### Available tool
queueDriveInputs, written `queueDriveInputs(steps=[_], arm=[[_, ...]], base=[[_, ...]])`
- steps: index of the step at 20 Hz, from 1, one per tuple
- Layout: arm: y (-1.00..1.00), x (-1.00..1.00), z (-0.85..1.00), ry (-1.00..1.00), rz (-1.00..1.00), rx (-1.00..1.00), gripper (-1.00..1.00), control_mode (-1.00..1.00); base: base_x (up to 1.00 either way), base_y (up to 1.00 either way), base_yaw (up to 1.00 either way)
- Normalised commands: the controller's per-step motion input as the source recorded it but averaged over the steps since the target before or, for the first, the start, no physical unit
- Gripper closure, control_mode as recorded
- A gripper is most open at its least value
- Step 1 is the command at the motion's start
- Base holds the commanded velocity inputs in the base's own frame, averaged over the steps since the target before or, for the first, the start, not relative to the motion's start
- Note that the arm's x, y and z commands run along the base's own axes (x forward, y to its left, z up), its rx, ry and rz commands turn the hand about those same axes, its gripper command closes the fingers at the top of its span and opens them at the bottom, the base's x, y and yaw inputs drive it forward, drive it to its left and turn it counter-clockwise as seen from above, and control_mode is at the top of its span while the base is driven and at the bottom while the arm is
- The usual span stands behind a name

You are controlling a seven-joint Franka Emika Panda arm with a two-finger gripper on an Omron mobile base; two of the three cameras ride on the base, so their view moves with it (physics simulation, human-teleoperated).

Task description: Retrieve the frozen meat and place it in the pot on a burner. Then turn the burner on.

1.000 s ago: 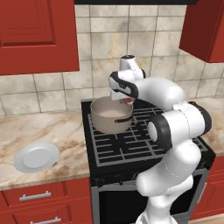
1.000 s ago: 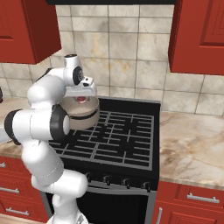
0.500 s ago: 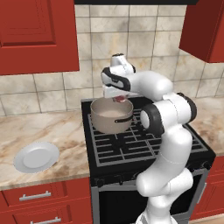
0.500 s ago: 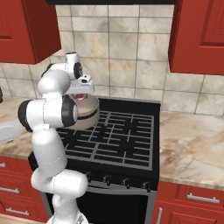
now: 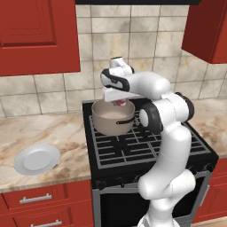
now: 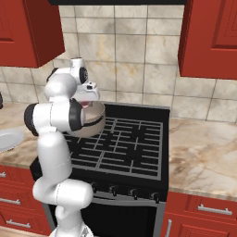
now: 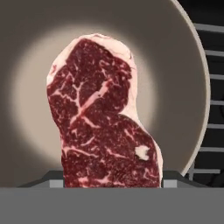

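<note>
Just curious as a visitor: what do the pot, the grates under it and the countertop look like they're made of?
Pot: seemingly matte tan-grey metal, with a pale inside. Grates: grey gridded bars, probably cast iron. Countertop: beige veined surface, looks like polished marble or stone.

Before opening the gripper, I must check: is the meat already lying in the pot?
No. The frozen meat hangs between the gripper's fingers, above the pot's bare bottom.

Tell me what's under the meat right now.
Below the meat, held in the fingers, lies the pot's pale bottom, bare around it. The meat covers the middle of the bottom. The pot sits on the stove grate; its burner is hidden.
</note>
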Motion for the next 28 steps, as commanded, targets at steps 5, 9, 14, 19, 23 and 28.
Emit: queueDriveInputs(steps=[5, 9, 14, 19, 23, 28], arm=[[0.0, -0.06, -0.31, 0.04, 0.0, 0.0, 1.0, -1.0], [0.0, -0.22, -0.27, 0.0, 0.0, 0.0, 1.0, -1.0], [0.0, -0.09, -0.3, 0.0, 0.0, 0.0, 1.0, -1.0], [0.0, 0.0, -0.28, 0.0, 0.0, 0.0, 1.0, -1.0], [0.0, 0.0, -0.17, 0.0, 0.0, 0.0, 1.0, -1.0], [0.0, 0.0, -0.07, 0.0, 0.0, 0.0, 1.0, -1.0]], base=[[0.0, 0.0, 0.0], [0.0, 0.0, 0.0], [0.0, 0.0, 0.0], [0.0, 0.0, 0.0], [0.0, 0.0, 0.0], [0.0, 0.0, 0.0]])
